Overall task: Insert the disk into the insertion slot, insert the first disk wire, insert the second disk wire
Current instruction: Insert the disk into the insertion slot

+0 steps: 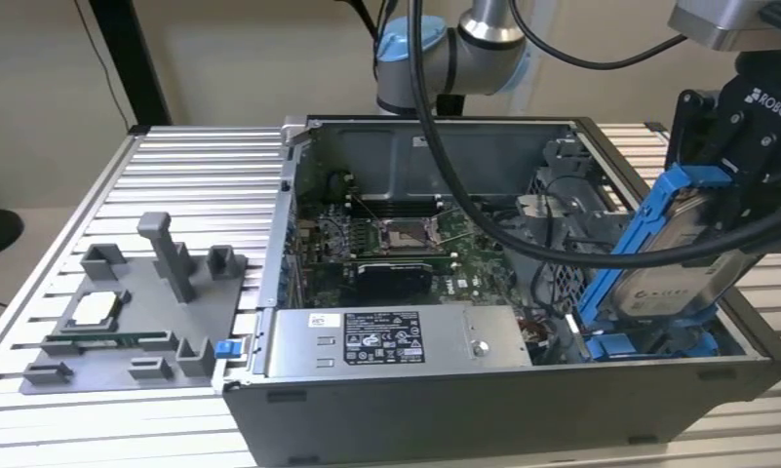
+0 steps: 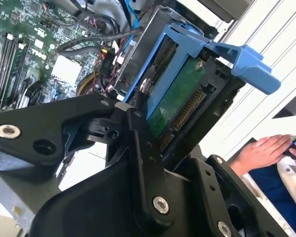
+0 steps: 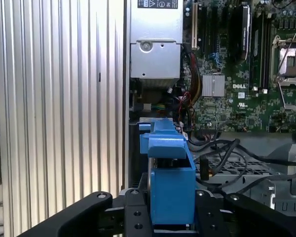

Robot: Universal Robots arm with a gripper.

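Observation:
My gripper (image 1: 718, 190) is shut on the disk (image 1: 670, 263), a silver-grey drive in a bright blue carrier. The disk hangs tilted and almost on edge, with its lower end down at the insertion slot (image 1: 650, 343). The slot's blue rails sit in the case's front corner on the exterior view's right. In the second wrist view the black fingers (image 2: 138, 140) clamp the disk (image 2: 180, 101) from both sides, its green circuit board facing the camera. The first wrist view looks along the carrier's blue edge (image 3: 170, 168). Loose cables (image 1: 540, 327) lie beside the slot; which are the disk wires I cannot tell.
The open computer case (image 1: 494, 409) holds a grey power-supply box (image 1: 390, 341), a motherboard (image 1: 390, 244) and cables (image 1: 560, 253). A grey fixture tray (image 1: 130, 322) lies on the ribbed table on the exterior view's left. A person's hand (image 2: 261, 150) rests beyond the case.

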